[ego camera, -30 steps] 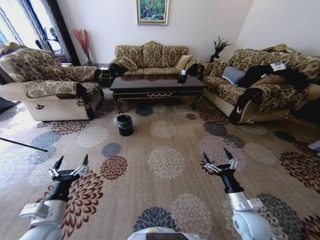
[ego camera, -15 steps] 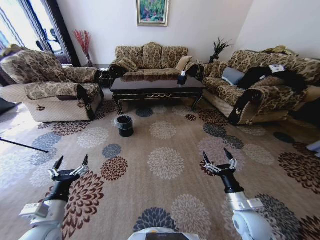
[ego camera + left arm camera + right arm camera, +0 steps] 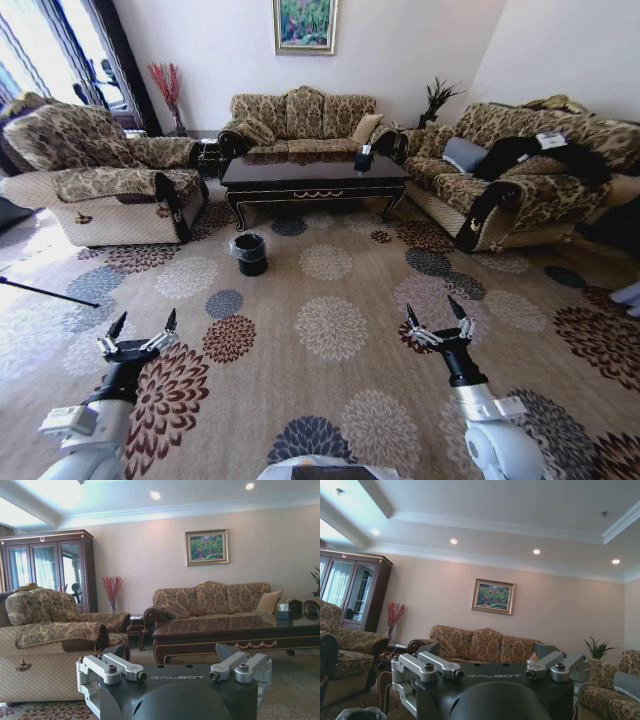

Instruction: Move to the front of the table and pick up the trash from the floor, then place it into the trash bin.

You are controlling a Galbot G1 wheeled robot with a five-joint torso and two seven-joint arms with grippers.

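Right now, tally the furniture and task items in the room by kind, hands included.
Sofas and armchair: 3, at
Coffee table: 1
Trash bin: 1
Framed painting: 1
Open hands: 2, left hand, right hand
Total: 8

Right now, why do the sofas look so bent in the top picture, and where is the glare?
Head view: a wide lens bows the room, so the right sofa curves outward; daylight washes out the window and gleams on the coffee table. Left wrist view: ceiling spotlights bloom white.
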